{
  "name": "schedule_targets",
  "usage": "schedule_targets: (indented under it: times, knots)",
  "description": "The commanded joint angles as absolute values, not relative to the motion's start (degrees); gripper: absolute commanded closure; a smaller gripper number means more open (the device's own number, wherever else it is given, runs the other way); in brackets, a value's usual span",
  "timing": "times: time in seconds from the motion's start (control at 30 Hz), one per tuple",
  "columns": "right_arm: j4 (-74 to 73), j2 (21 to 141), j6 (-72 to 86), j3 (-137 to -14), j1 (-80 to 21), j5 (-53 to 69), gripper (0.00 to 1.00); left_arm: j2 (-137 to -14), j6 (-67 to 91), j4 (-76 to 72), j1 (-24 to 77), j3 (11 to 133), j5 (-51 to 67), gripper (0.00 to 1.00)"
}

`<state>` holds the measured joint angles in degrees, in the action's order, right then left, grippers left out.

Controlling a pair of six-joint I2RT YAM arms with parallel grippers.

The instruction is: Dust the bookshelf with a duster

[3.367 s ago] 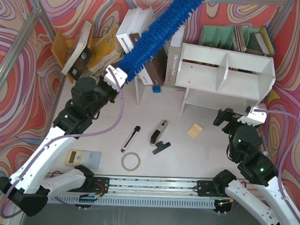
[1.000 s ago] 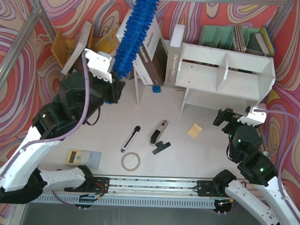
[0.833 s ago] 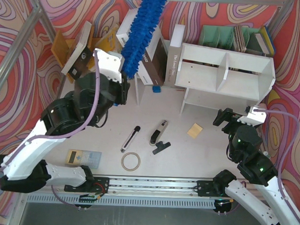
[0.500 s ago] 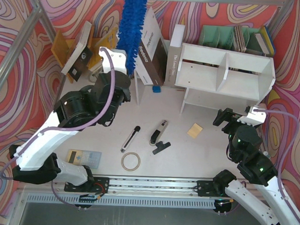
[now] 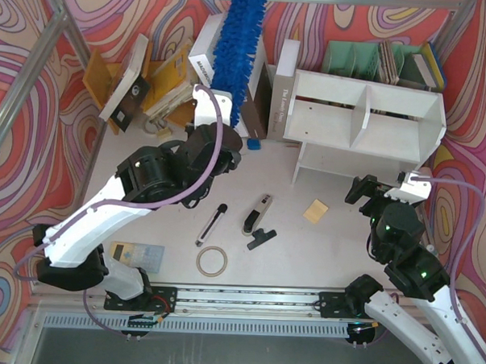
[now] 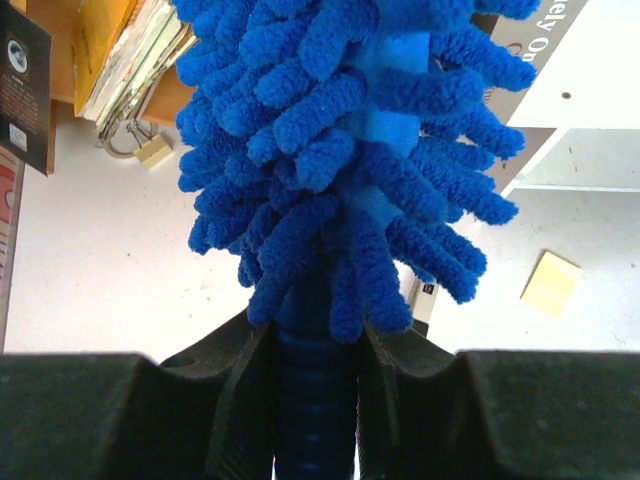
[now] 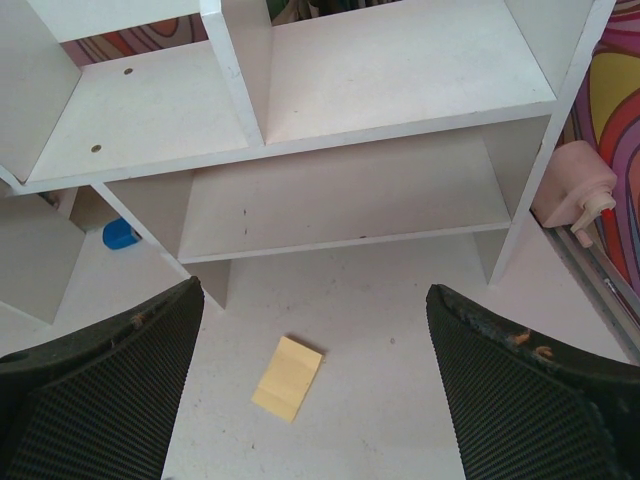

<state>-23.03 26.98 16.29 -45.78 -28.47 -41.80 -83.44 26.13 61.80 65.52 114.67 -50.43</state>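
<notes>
From overhead, we see the left pincer [image 5: 226, 131] clenched on the handle of the duster [image 5: 239, 45]. Its shaggy blue head reaches towards the back wall, over the leaning books [image 5: 210, 56]. The duster is left of the bookshelf [image 5: 367, 115] and not touching it. The right pincer [image 5: 362, 190] hangs released over the bench [image 5: 329, 250], just in front of the bookshelf's right half and near a yellow notepad [image 5: 315, 211].

At the left wrist, both fingers [image 6: 235, 400] press the ribbed handle just below the strands of the duster [image 6: 350, 150]. The white boards at the upper right are probably the bookshelf [image 6: 600, 90], though the strands hide much of it.

At the right wrist, the fingers [image 7: 90, 400] stand wide apart with only bench between them, facing the bookshelf [image 7: 350, 90]. The notepad [image 7: 288, 377] lies flat before the lower tier.
</notes>
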Motion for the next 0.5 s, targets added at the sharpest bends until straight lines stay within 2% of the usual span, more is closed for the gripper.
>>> schedule_targets:
  times: [0.0, 0.33, 0.47]
  knots:
    - [-21.6, 26.1, 15.8, -45.4, -28.4, -41.8, 0.18, -81.9, 24.3, 59.4, 66.4, 114.5, -52.9, 1.0]
    - [-21.6, 26.2, 15.8, -45.4, -28.3, -41.8, 0.18, -76.0, 23.2, 56.4, 66.4, 110.4, -59.7, 1.0]
    - [-21.6, 26.5, 15.9, -45.4, -28.3, -41.7, 0.18, -73.6, 19.7, 54.0, 66.4, 110.7, -58.9, 1.0]
